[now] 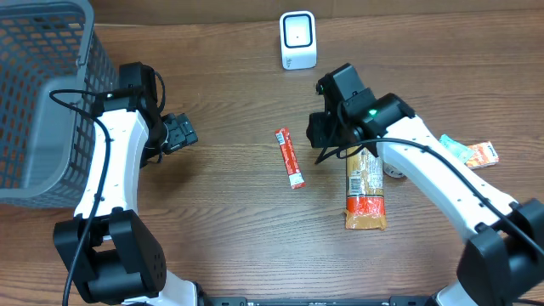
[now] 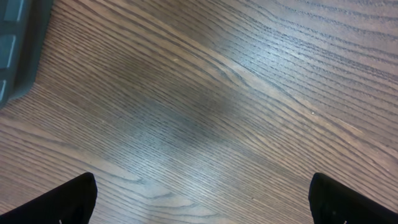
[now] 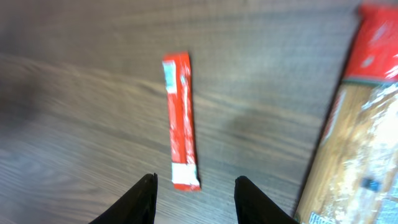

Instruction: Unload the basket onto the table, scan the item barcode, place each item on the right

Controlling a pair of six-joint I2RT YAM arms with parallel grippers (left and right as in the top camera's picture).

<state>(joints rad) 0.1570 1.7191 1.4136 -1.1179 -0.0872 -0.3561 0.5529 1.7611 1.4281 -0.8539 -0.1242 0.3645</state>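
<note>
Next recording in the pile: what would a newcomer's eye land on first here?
A red stick packet lies alone mid-table. In the wrist view the right fingers stand open on either side of one end of it. Behind it at the table's far edge stands the white scanner, and a big grey mesh basket fills the left corner.

Even bright light; soft glare on table [image 2: 267, 56]; right wrist view motion-blurred; overhead sharp.
</note>
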